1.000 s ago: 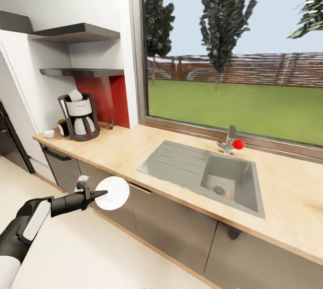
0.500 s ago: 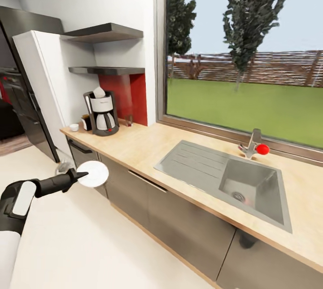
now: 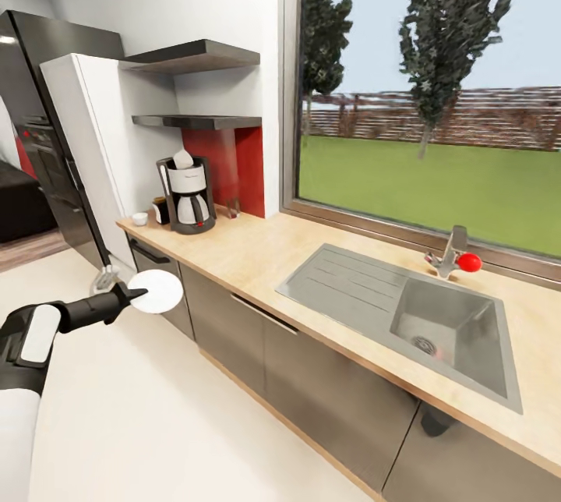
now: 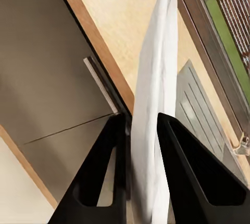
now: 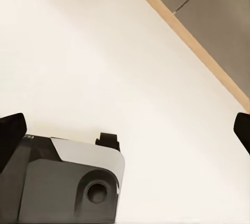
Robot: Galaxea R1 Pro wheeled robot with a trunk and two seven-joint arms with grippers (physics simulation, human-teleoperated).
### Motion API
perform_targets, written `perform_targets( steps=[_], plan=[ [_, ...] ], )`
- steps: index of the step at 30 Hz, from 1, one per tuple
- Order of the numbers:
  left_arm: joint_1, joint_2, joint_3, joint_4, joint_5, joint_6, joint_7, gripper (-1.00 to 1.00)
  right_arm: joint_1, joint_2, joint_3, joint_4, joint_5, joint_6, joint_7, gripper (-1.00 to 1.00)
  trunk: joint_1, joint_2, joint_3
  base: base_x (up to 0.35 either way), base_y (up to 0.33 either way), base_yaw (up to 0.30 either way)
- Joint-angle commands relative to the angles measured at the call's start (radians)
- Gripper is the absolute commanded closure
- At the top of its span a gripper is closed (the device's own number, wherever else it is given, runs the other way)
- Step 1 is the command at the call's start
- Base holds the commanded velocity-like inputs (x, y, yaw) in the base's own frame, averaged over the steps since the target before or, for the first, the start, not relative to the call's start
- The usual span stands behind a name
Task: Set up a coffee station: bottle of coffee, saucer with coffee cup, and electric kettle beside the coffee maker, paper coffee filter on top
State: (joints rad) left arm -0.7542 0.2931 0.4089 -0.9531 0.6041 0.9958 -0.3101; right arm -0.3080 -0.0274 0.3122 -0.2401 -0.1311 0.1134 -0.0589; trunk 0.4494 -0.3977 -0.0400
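Observation:
My left gripper is shut on the rim of the white saucer, holding it in front of the cabinet doors, below the countertop edge. In the left wrist view the saucer stands edge-on between the black fingers. The coffee maker stands at the counter's far left end with a white paper filter on top. Beside it sit a small dark bottle of coffee and the white coffee cup. Black kitchen shelves hang above. My right gripper is open over the floor.
A steel sink with a red-knobbed faucet sits in the counter at the right. A tall white panel and a black oven column stand left of the counter. My base is over pale floor.
The whole picture has shifted right, so the camera has moved; the coffee maker end of the counter now sits nearer the middle. My left gripper still holds the saucer.

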Motion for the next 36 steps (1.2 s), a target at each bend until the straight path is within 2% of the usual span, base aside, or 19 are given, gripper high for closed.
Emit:
perform_targets(
  steps=[1,6,13,15,20,23,36],
  plan=[
    [-0.002,0.000,0.005,-0.001,-0.006,0.004,-0.002,1.00,0.000,0.000,0.009,-0.002,-0.011,0.006,-0.006,-1.00,0.001,-0.002,-0.002,0.058,0.000,0.001],
    [0.000,0.000,0.044,0.000,0.005,0.003,0.006,1.00,0.000,0.005,0.006,0.005,-0.014,0.009,-0.006,-1.00,0.001,-0.002,-0.002,0.243,0.044,0.000],
    [0.006,0.000,0.054,0.001,0.013,0.003,0.006,1.00,0.000,0.013,0.004,0.007,-0.024,0.008,-0.006,-1.00,0.001,-0.002,-0.002,0.305,0.181,0.000],
    [0.008,0.000,0.055,0.000,0.016,0.003,0.005,1.00,0.000,0.013,0.003,0.007,-0.052,0.008,-0.006,-1.00,0.001,-0.002,-0.002,0.289,0.224,0.000],
    [0.010,0.000,0.058,-0.005,0.017,0.003,0.003,1.00,0.000,0.012,0.004,0.016,-0.156,0.006,-0.006,-1.00,0.001,-0.002,-0.002,0.239,0.246,0.000],
    [0.010,0.000,0.059,-0.006,0.017,0.003,0.002,1.00,0.000,0.012,0.004,0.025,-0.177,0.006,-0.005,-1.00,0.001,-0.002,-0.002,0.173,0.273,0.000],
    [0.009,0.000,0.060,-0.005,0.017,0.004,0.002,1.00,0.000,0.011,0.005,0.030,-0.188,0.006,-0.004,-1.00,0.001,-0.002,-0.002,0.030,0.303,-0.202]
  ],
)
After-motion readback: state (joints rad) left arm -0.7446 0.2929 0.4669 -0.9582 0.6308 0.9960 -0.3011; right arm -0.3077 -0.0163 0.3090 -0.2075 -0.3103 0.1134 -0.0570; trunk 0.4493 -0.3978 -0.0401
